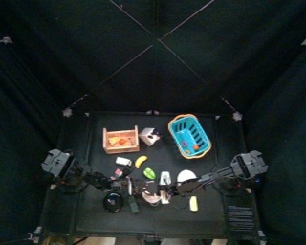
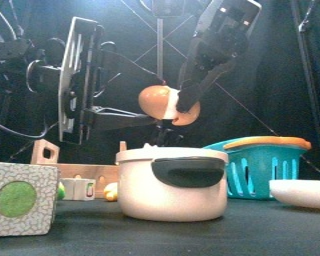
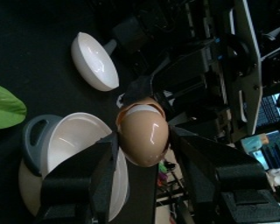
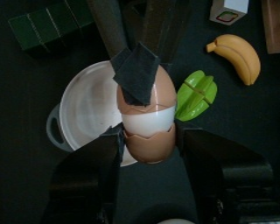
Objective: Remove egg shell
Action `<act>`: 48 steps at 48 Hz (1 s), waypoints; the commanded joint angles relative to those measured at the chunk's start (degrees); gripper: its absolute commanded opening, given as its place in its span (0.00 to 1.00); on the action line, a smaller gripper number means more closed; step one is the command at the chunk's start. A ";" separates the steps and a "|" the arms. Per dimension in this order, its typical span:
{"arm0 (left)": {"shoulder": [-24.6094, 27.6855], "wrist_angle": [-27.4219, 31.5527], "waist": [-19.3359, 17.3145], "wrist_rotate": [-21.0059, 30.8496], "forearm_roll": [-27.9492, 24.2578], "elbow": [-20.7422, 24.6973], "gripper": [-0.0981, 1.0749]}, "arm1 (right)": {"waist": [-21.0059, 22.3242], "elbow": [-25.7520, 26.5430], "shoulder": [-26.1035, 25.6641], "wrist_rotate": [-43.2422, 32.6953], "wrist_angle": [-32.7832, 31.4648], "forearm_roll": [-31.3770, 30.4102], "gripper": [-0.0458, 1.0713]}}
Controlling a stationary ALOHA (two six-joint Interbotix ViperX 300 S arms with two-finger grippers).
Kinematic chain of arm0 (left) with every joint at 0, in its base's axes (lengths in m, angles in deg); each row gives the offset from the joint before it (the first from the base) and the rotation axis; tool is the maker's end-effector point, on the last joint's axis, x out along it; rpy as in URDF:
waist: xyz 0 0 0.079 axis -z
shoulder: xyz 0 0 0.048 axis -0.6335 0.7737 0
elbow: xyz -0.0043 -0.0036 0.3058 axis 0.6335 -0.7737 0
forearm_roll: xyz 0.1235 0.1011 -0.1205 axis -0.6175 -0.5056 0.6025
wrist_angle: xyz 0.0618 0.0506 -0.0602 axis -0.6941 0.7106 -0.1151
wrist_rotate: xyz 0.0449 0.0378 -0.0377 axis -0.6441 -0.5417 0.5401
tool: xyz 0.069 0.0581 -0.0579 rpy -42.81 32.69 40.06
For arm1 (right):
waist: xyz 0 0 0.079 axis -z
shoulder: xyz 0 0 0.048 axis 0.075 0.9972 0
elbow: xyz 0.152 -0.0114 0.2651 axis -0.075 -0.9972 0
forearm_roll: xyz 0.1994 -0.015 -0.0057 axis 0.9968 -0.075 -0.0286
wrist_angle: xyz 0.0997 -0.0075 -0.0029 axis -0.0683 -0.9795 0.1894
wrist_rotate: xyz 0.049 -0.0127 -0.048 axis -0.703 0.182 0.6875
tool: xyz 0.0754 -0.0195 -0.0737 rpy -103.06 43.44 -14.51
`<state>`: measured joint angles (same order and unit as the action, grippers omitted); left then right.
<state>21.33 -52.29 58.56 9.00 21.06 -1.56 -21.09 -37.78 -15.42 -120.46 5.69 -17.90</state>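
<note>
**Egg held between two grippers above the white pot**

The black table [image 1: 85,158] carries everything, with the white pot [image 2: 172,184] as the marker near its front edge. In the front view the pot has a dark handle on its side and an open top. To the right of the pot stands a blue basket [image 2: 262,166] with an orange rim, and lower right of it a white bowl [image 2: 304,192] lies at the edge of view. To the left of the pot sits a box with a green circle [image 2: 19,199] on its face, close to the camera, and behind it a wooden crate [image 1: 119,140].

Directly above the pot hangs the egg [image 2: 167,101], tan and cracked around its middle, with white showing at the break in the right wrist view. The left gripper [image 3: 139,171] has its two jaws standing wide, one on each side of the egg's broad end, grasping the egg. The right gripper [image 4: 150,157] grips the other end, its jaws likewise pressed against the shell on both sides.

Beside the pot in the right wrist view lie a green leafy vegetable [image 4: 195,94] and, farther off, a yellow banana [image 4: 234,55]
</note>
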 commanded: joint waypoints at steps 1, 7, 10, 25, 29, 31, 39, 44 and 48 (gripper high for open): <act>-1.49 -0.53 -0.18 -0.18 -0.18 0.35 0.59 | -0.09 0.44 -1.58 -0.09 0.18 0.00 0.58; -2.20 -0.53 -0.18 -0.26 -0.18 -0.09 0.59 | 0.00 0.00 -1.58 -0.18 0.09 0.00 0.58; -2.55 -0.53 -0.18 -0.26 -0.26 -0.35 0.59 | -0.09 -0.09 -1.58 -0.09 0.00 0.26 0.58; -3.52 -0.53 -0.18 -0.44 -0.26 -1.93 0.59 | -0.53 -0.35 -1.67 0.09 -0.09 1.32 0.58; -4.04 -0.44 -0.18 -0.79 -0.26 -3.16 0.59 | -0.70 -0.44 -1.67 0.09 0.00 1.41 0.58; -4.31 -0.53 -0.18 -0.79 -0.35 -3.69 0.59 | -0.79 -0.44 -1.67 0.09 0.18 1.41 0.58; -6.06 -0.44 -0.18 -0.79 -0.70 -5.98 0.59 | -0.70 -0.44 -1.41 0.09 1.85 1.41 0.58; -6.68 -0.44 -0.18 -0.88 -0.62 -6.50 0.59 | -0.62 -0.53 -1.23 0.09 2.20 1.41 0.58; -6.77 -0.44 -0.18 -0.88 -0.88 -6.50 0.59 | -0.44 -0.53 -1.23 0.09 2.20 1.41 0.58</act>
<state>15.62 -52.29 58.47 8.30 20.62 -8.50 -21.79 -38.83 -15.42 -120.28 7.45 -16.50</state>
